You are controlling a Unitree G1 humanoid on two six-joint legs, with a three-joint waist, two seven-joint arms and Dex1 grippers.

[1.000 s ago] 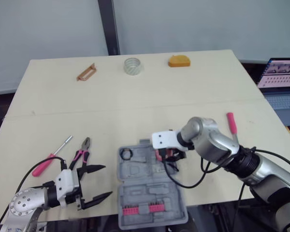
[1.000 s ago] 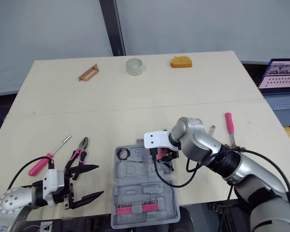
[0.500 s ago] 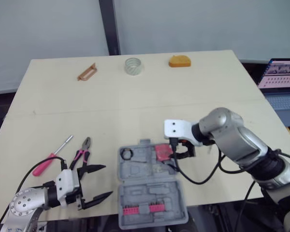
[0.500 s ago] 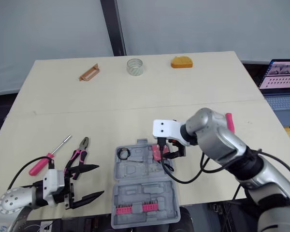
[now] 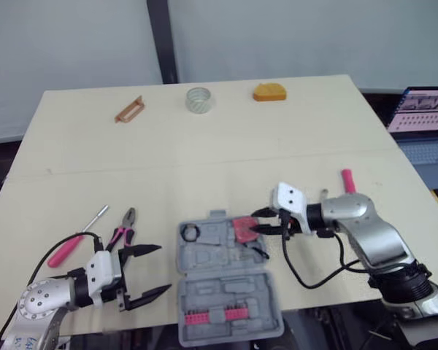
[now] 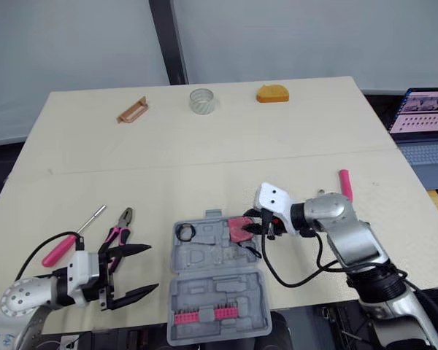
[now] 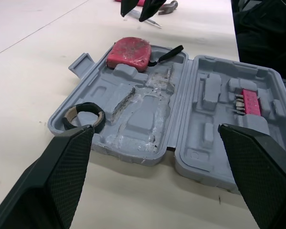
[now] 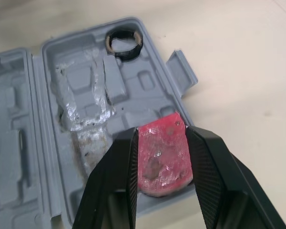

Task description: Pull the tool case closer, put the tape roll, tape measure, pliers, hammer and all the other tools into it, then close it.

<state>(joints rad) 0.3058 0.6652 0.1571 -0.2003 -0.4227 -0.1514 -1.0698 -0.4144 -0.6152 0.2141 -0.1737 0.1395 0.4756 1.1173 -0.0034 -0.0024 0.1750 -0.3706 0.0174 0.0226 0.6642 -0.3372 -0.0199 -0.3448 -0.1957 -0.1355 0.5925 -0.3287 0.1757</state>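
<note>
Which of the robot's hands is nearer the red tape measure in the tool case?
Right. The right hand sits partly open just beside the tape measure; the left hand is across the tool case, near the pliers.

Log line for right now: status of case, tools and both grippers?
tool case open | black tape roll, tape measure inside | right gripper partly open beside tape measure | left gripper open near pliers | hammer, screwdriver on table

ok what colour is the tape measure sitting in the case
The tape measure is red with pale scuffs, clearest in the right wrist view.
</note>
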